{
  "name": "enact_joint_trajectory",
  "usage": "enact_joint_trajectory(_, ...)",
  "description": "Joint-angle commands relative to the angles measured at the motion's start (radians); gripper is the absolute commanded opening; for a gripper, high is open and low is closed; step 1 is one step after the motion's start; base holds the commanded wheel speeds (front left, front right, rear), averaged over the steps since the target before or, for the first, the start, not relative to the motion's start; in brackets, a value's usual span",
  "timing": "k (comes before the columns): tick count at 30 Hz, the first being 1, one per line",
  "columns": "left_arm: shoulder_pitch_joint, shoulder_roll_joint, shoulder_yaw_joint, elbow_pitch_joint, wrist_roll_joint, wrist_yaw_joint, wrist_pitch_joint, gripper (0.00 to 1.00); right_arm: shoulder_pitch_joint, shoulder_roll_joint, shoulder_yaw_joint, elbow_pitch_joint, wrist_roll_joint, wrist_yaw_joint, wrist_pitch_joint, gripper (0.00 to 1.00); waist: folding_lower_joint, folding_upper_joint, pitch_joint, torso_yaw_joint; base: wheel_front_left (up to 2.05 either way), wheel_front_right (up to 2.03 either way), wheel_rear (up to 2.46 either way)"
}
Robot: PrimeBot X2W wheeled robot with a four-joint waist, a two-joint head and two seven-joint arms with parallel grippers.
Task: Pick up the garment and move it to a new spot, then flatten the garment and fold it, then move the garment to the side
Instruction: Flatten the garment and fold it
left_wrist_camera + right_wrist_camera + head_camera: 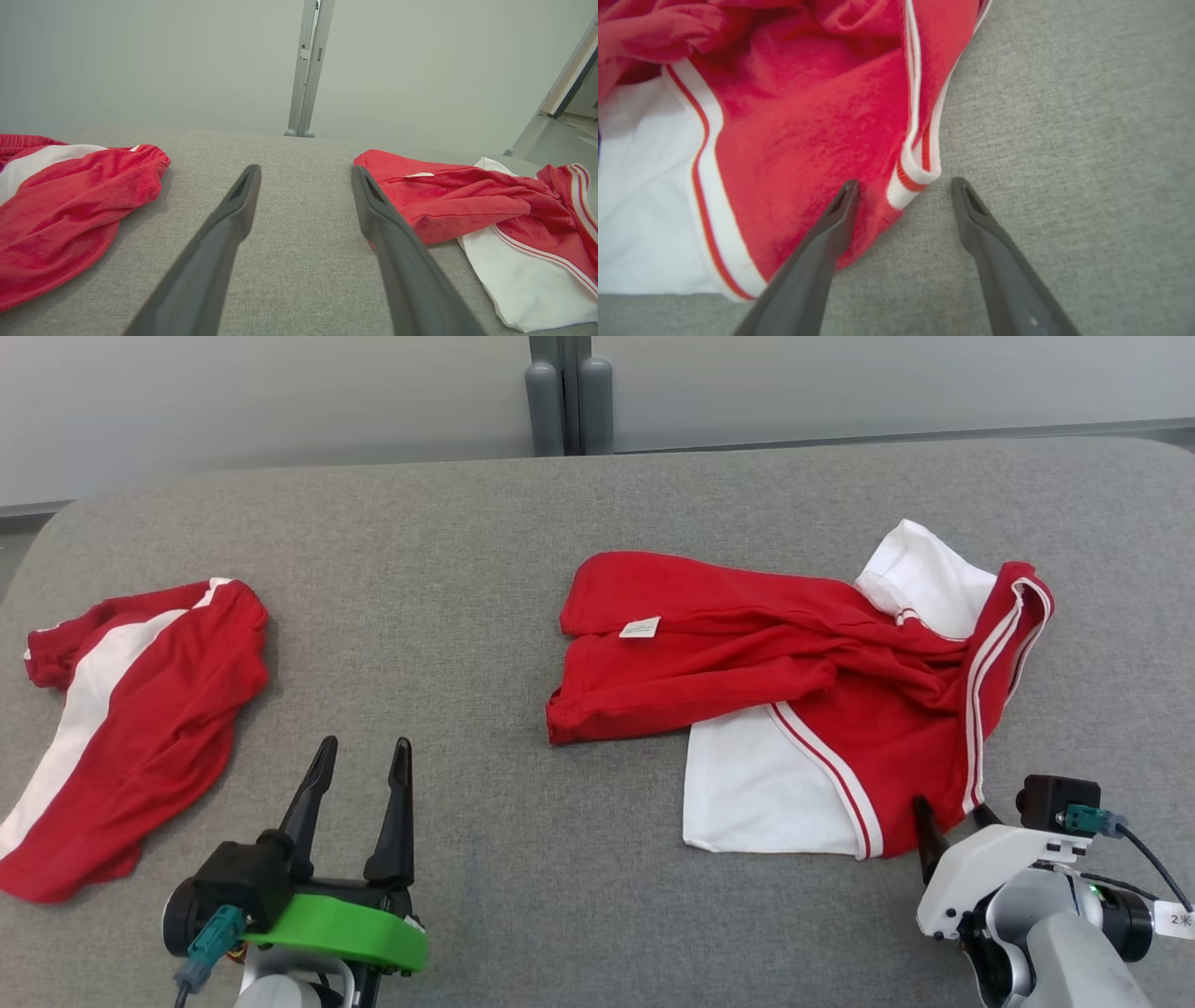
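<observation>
We see the garment (pixel 803 700) mostly red, with plain white panels and white edging lined in thin red stripes; its label (pixel 639 628) is white; the second garment (pixel 140 728) is red with one broad white band; the table cover (pixel 467 616) is flecked grey; the left gripper (pixel 365 747) is black above a bright green mount (pixel 345 929); the right gripper (pixel 950 807) is dark with a white casing (pixel 980 873).
</observation>
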Motion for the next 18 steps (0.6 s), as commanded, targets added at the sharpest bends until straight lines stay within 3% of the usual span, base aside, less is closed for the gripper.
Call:
enact_joint_trajectory(1,-0.018,0.008,0.002,-0.002,0.003,-0.004,-0.001,1.0,-0.018,-0.003,0.01,0.027,0.011,-0.001,-0.006,1.0,0.0,0.0,0.005,0.005,0.0,0.0,0.0)
enact_joint_trajectory(2,-0.019,0.008,0.003,-0.003,0.004,-0.004,-0.001,1.0,-0.029,-0.002,0.016,0.05,0.017,-0.001,-0.01,0.93,0.0,0.0,0.007,0.007,0.0,0.0,0.0)
enact_joint_trajectory(3,-0.019,0.008,0.004,-0.002,0.004,-0.004,-0.001,1.0,-0.036,-0.001,0.018,0.064,0.013,-0.001,-0.018,0.27,0.0,0.0,0.008,0.008,0.0,0.0,0.0)
enact_joint_trajectory(4,-0.019,0.008,0.004,-0.002,0.004,-0.004,-0.001,1.0,-0.045,-0.001,0.017,0.076,0.005,-0.001,-0.03,0.0,0.0,0.0,0.009,0.01,0.0,0.0,0.0)
enact_joint_trajectory(11,-0.022,0.004,0.005,-0.004,0.004,-0.004,-0.001,1.0,-0.103,-0.004,-0.13,0.023,-0.163,-0.002,-0.096,0.0,0.0,0.0,0.015,0.019,0.0,0.0,0.0)
enact_joint_trajectory(18,-0.029,0.001,0.005,-0.007,0.004,-0.004,-0.001,1.0,-0.206,-0.02,-0.248,-0.108,-0.313,-0.002,-0.008,0.0,0.0,0.0,0.03,0.024,0.0,0.0,0.0)
